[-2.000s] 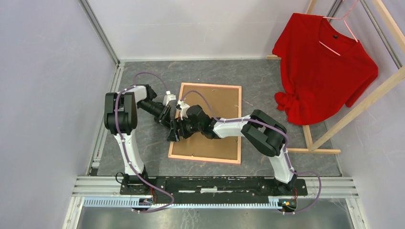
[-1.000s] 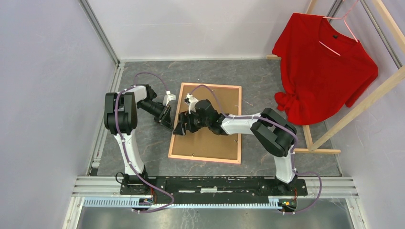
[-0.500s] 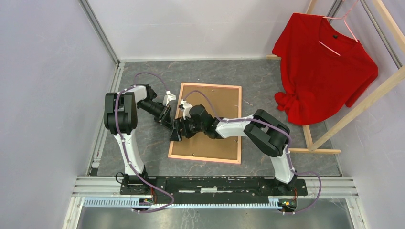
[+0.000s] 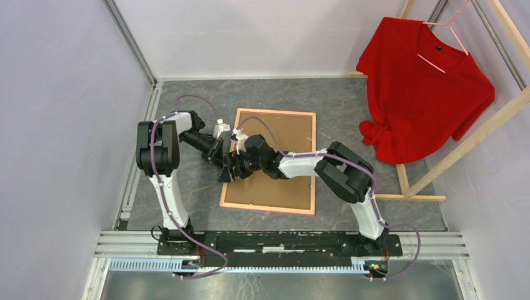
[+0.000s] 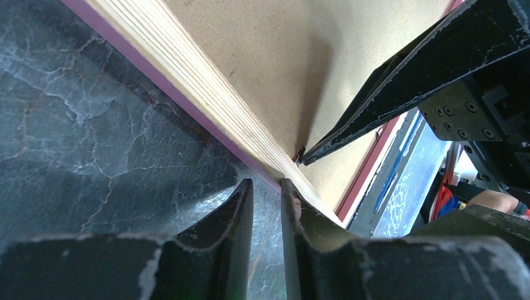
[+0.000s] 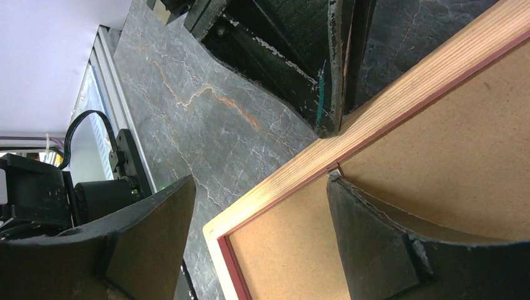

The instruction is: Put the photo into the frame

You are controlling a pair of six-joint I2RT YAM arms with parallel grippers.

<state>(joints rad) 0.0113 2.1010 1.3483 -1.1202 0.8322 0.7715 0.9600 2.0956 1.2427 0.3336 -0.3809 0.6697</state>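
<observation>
The frame [image 4: 269, 207] lies face down on the grey table, its brown backing [image 4: 289, 134] up inside a light wooden rim [image 5: 187, 75]. My left gripper [image 5: 267, 182] sits low at the outer side of the left rim, its jaws a narrow gap apart with only table between them, and one fingertip touches the rim. My right gripper [image 6: 259, 181] stands wide open astride the same rim [image 6: 406, 106]. One of its fingertips rests on the backing by a small tab, and the other hangs over the table. The two grippers almost meet [image 4: 226, 166]. The photo is out of view.
A red shirt [image 4: 425, 87] hangs on a pink hanger from a wooden rack at the right, whose base bars [image 4: 412, 197] lie on the table near the frame's right side. Pale walls close in the left and back. A metal rail [image 4: 281, 240] runs along the near edge.
The right gripper swung right onto the backing a second ago, then came back left to the frame's left rim. The left arm and the frame have stayed put.
</observation>
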